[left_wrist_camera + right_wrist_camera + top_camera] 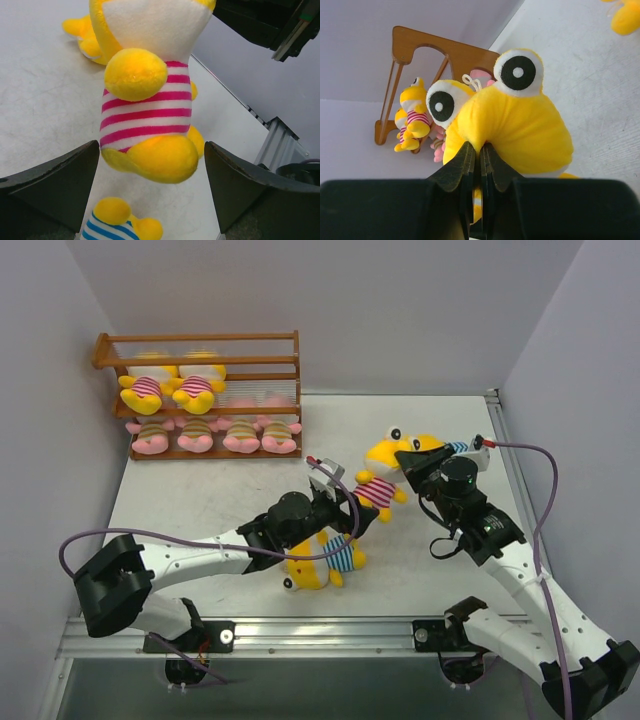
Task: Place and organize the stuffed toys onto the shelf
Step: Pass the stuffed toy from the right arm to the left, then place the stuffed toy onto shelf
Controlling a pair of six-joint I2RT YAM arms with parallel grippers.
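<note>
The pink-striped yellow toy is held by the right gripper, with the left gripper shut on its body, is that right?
Not quite: the left wrist view shows the left gripper open, its fingers either side of the pink-striped yellow toy.

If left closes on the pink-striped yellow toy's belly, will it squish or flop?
Probably squishes: the right gripper, shut on the pink-striped yellow toy, pinches only a small fold of head plush. Likely light, since that fold seems to hold it up. Its body hangs loose inside the open left gripper, so expect some swing or flop.
</note>
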